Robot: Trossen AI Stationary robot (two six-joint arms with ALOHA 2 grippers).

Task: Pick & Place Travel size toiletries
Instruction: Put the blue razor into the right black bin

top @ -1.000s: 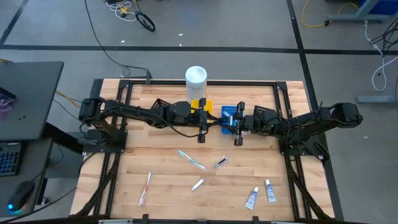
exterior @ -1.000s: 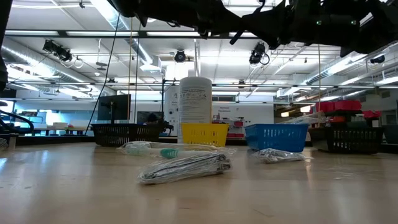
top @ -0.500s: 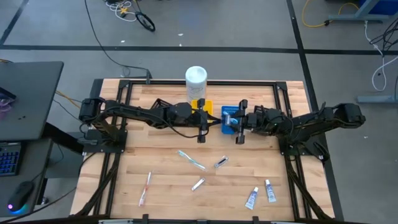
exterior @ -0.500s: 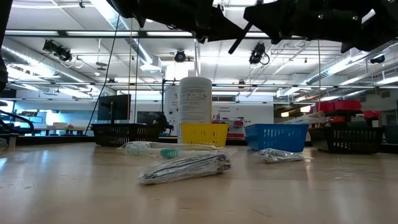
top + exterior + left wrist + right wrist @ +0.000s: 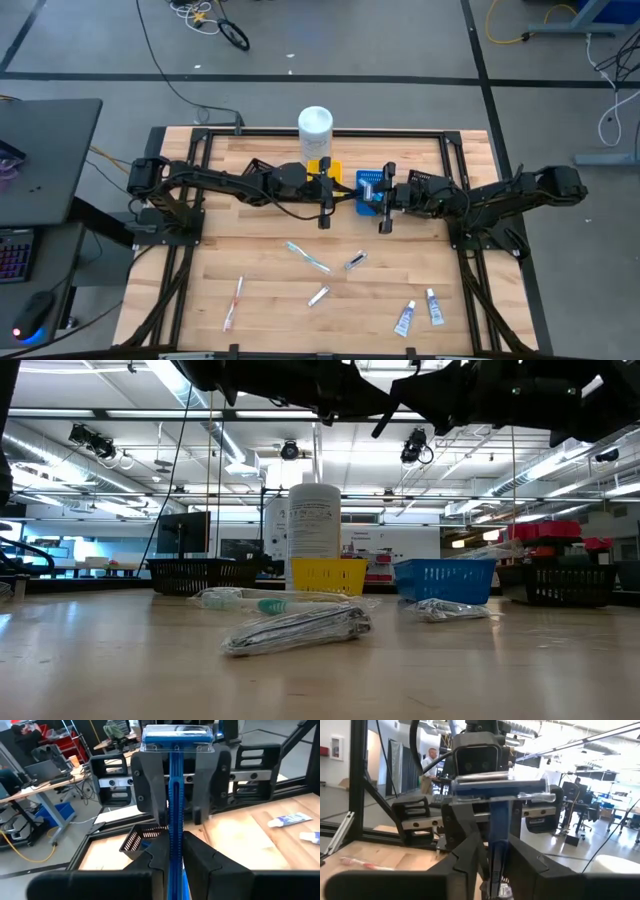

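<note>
Overhead, the left arm reaches in from the table's left edge to the middle, where the left gripper (image 5: 326,203) hangs above the table (image 5: 260,280) beside the yellow tray (image 5: 328,171). In its wrist view its fingers (image 5: 157,852) are pinched nearly shut on the handle of a blue razor (image 5: 175,795), which stands upright with its capped head on top. The other arm's gripper faces it just behind the razor.

Behind the yellow tray stands the white container (image 5: 315,130). Right of the yellow tray sits the blue tray (image 5: 368,186), with something pale inside that is too small to make out.

The right gripper (image 5: 385,210) hangs just beside the blue tray, close to the left one. Its wrist view shows its fingers (image 5: 470,850) narrowed around the handle of the same razor (image 5: 499,790), upright, head up in a clear cap.

The other toiletries lie loose on the near half of the table. From the left: a pink toothbrush (image 5: 234,303), a light-blue toothbrush (image 5: 306,256), a silvery sachet (image 5: 318,296), a second sachet (image 5: 355,261), then two white tubes (image 5: 405,318) and (image 5: 435,307) side by side near the right front corner.

In the low view a crinkled sachet (image 5: 295,630) lies nearest, with a wrapped toothbrush (image 5: 245,600) behind it, and black baskets (image 5: 200,573) at both sides.
</note>
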